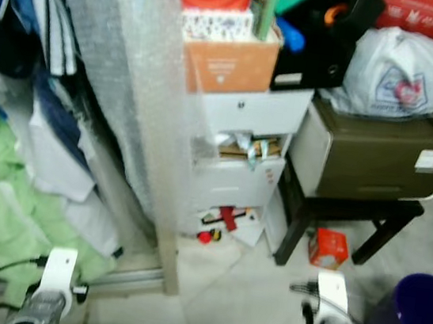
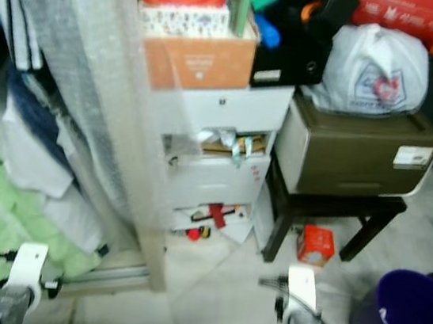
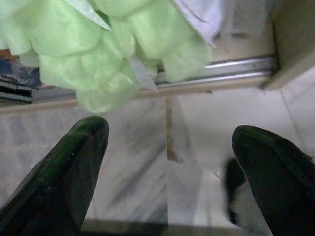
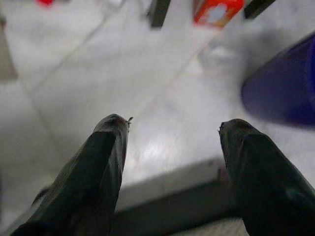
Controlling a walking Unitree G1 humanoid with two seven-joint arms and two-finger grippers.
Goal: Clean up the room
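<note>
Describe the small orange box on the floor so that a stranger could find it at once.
Find the dark low table carrying the brown storage box. The small orange box lies on the pale floor under it, between its legs. It is the single boxy orange item down there.

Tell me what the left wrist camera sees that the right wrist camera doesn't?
Left wrist view: a green fluffy cloth hanging over a metal floor track, beyond the open left hand. Right wrist view: a small orange box beside a dark table leg, and a purple bucket, beyond the open right hand. Both: pale marble floor between two black fingers.
</note>
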